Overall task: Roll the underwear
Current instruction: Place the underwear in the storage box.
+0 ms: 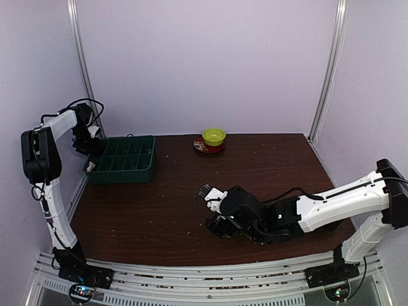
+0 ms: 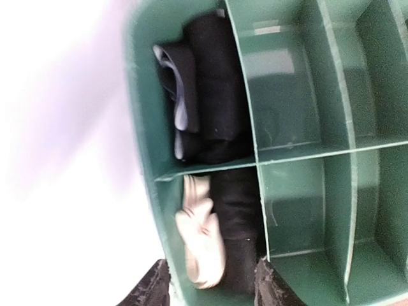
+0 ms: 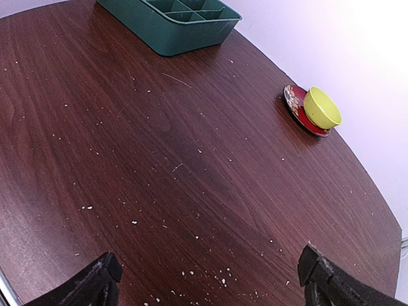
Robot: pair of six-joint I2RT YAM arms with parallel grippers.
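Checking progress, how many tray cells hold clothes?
2, both along the tray's end wall: one with a black roll, the next with black and cream fabric. Some cells unseen.

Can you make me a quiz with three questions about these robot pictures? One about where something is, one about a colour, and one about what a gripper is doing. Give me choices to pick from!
1. Where does the yellow bowl sit?
A) on the floor
B) on the red saucer
C) on top of an arm

2. What colour is the divided tray?
A) blue
B) orange
C) green

3. How is the right gripper right now?
A) open, with only bare table between its fingers
B) shut on a spoon
C) shut on a toy car

Answers:
1 B, because the saucer's rim pokes out from under the bowl at the far edge of the table.
2 C, because its walls and dividers are all green.
3 A, because the right wrist view shows the two dark fingers far apart with nothing in between.
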